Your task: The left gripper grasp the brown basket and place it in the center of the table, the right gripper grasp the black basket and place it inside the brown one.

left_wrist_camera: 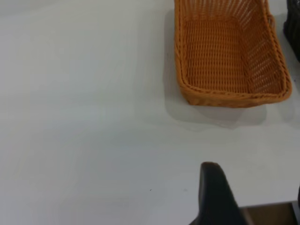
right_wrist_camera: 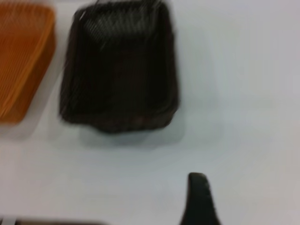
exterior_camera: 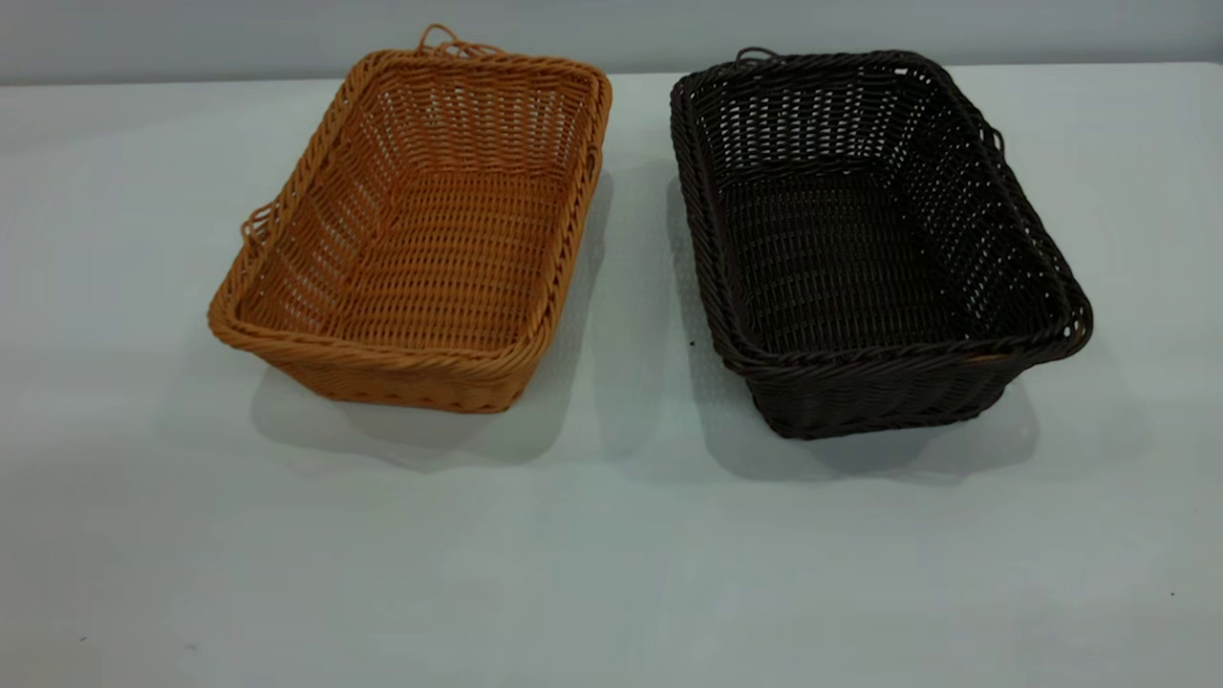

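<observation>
The brown basket (exterior_camera: 420, 239) stands empty on the table (exterior_camera: 611, 554), left of the middle. It also shows in the left wrist view (left_wrist_camera: 225, 56). The black basket (exterior_camera: 860, 248) stands empty beside it on the right, a gap between them, and shows in the right wrist view (right_wrist_camera: 119, 70). Neither arm shows in the exterior view. My left gripper (left_wrist_camera: 255, 180) hovers over bare table well short of the brown basket, one dark finger (left_wrist_camera: 213, 192) in view, empty. My right gripper (right_wrist_camera: 248, 187) hovers short of the black basket, one finger (right_wrist_camera: 199, 199) showing alone, empty.
A grey wall (exterior_camera: 611, 29) runs behind the table's far edge, close behind both baskets. A wide stretch of bare tabletop lies in front of the baskets. The table's near edge (left_wrist_camera: 267, 208) shows under my left gripper.
</observation>
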Robot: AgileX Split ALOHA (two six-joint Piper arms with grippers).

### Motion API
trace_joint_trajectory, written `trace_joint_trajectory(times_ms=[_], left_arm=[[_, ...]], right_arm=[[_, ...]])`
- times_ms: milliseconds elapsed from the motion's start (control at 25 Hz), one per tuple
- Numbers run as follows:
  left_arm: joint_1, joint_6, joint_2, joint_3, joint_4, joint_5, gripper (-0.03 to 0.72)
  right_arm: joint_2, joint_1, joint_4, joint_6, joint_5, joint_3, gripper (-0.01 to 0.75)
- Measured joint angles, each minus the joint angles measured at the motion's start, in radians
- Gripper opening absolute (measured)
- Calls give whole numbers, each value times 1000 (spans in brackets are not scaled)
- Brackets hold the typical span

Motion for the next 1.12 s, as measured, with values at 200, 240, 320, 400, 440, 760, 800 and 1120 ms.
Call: trace_joint_trajectory(times_ms=[200,240,320,400,440,760,800,1120], left_arm=[[0,26,314,-30,-9,-185,388],[0,48,383,-42,-20,-221,400],[0,99,506,-61,-41,-290,435],[0,163,630,-85,-78,-364,469],[0,190,680,-97,-97,-394,483],[0,426,1061,-251,-286,-539,509],[0,446,1089,-268,-305,-544,509],[0,538,1244,-352,-410,-559,509]], right_arm=[[261,0,128,-153,-30,0,578],[307,0,166,-189,-53,0,589],[416,0,255,-266,-115,0,596],[526,0,366,-352,-168,0,595],[590,0,413,-385,-190,0,594],[1099,121,798,-662,-338,-12,594],[1158,156,837,-672,-373,-22,594],[1543,269,1275,-599,-477,-113,594]])
